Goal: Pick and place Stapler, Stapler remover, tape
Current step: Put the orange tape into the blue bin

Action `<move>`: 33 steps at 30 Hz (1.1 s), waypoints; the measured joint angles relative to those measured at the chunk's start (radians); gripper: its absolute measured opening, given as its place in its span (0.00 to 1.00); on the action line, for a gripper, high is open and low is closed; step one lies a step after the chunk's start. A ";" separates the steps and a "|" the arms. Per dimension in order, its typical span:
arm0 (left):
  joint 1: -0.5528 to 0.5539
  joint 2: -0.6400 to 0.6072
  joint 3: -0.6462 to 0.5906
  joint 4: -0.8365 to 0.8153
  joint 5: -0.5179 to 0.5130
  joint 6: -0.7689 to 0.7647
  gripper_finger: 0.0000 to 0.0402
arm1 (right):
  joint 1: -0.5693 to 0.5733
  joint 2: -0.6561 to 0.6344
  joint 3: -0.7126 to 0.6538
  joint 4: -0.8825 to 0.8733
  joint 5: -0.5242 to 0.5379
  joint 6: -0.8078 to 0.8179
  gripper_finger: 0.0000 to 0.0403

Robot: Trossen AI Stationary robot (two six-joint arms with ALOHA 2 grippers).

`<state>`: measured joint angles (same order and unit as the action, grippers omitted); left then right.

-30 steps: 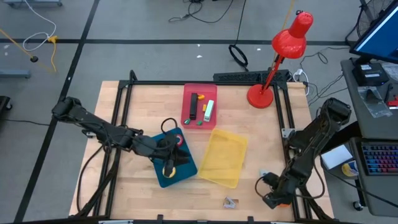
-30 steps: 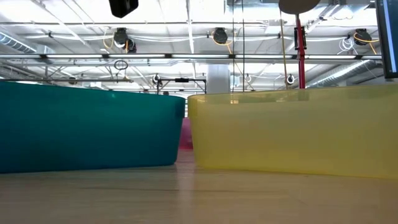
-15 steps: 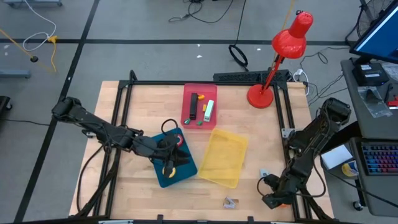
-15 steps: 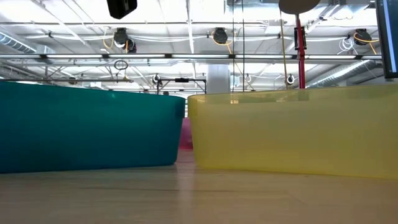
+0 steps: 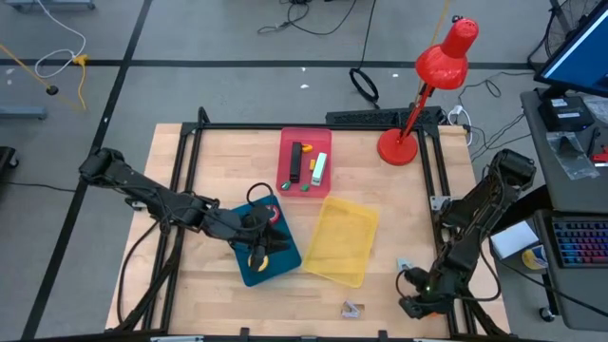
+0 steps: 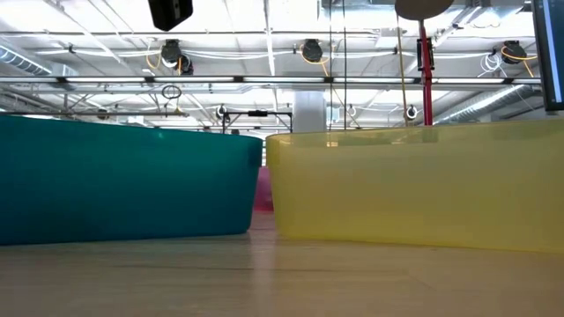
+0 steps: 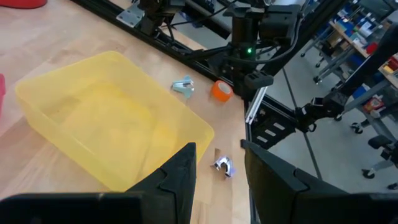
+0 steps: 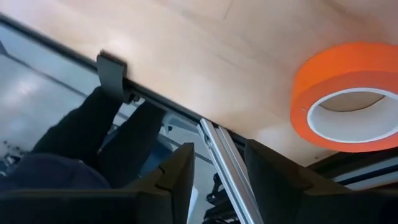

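Right pincer: released, empty. It has edged closer to the counter's near right corner. Orange tape lies flat just beside it, not yet grasped; pick judged imminent. Left pincer: released, over teal tray.

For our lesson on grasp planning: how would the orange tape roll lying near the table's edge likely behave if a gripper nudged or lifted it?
The orange tape roll lies flat on its side, so a nudge would probably slide it across the table rather than roll it. It looks like a thin hollow ring, so likely light. Its round, smooth-looking outer band might slip between fingers, so gripping across the wall seems safer.
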<state>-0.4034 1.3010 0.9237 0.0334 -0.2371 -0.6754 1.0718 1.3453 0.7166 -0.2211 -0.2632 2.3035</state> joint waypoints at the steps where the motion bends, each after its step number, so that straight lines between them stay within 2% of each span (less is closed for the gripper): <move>1: 0.000 0.000 0.000 -0.003 0.000 0.000 0.34 | 0.000 0.000 0.000 -0.007 0.001 0.011 0.33; 10: 0.005 0.000 0.000 -0.008 -0.001 0.022 0.34 | -0.034 -0.001 -0.001 0.060 -0.011 0.011 0.32; 14: 0.011 0.000 0.000 -0.007 -0.001 0.038 0.34 | -0.051 -0.001 -0.002 0.076 -0.008 -0.060 0.32; 19: 0.012 0.000 0.000 -0.007 -0.001 0.050 0.34 | -0.074 -0.001 -0.002 0.072 -0.080 -0.117 0.32; 24: 0.011 0.000 0.000 -0.007 -0.001 0.053 0.34 | -0.120 -0.001 -0.002 0.090 -0.091 -0.194 0.32; 27: 0.011 0.000 0.000 -0.007 -0.001 0.052 0.34 | -0.156 -0.001 -0.002 0.083 -0.164 -0.262 0.32; 33: 0.011 0.000 0.000 -0.007 -0.026 0.052 0.34 | -0.205 -0.001 -0.001 -0.019 -0.398 -0.372 0.32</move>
<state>-0.3920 1.3010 0.9234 0.0261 -0.2629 -0.6231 0.8663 1.3445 0.7155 -0.2399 -0.6616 1.9317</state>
